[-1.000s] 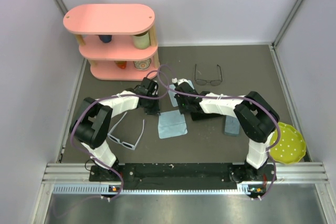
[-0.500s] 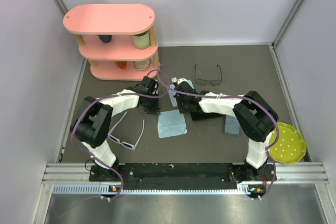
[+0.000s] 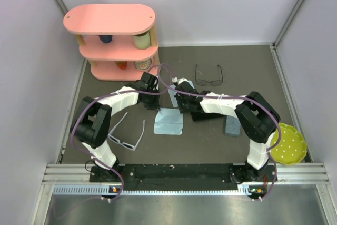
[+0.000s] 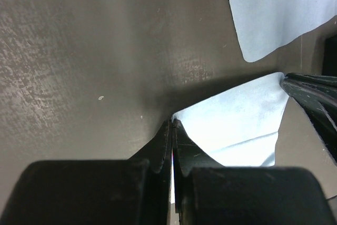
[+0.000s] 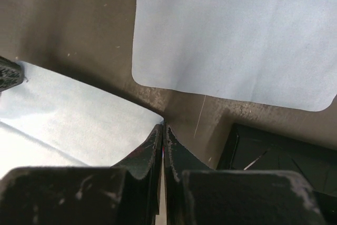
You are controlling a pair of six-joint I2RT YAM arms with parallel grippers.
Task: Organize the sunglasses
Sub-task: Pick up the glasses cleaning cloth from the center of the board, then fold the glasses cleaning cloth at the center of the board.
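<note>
Thick white-framed sunglasses [image 3: 126, 134], dark lenses, temples unfolded, lying at the near left of the table [image 3: 253, 77]. Thin dark wire-framed sunglasses [image 3: 209, 77], roundish lenses, toward the far middle, well apart. Pressed together, left gripper [image 4: 172, 125] and right gripper [image 5: 162, 127], each pinching a corner of one light blue cloth [image 3: 168, 122].

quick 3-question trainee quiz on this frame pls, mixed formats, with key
1. True or false: the white-framed sunglasses sit inside a case.
2. The left gripper and the right gripper are both shut on: A) a black case B) the light blue cloth C) the yellow plate
3. Fill in: the wire-framed sunglasses lie on the ___ arm's side of the table.

Key: 1 false; 2 B; 3 right
</note>
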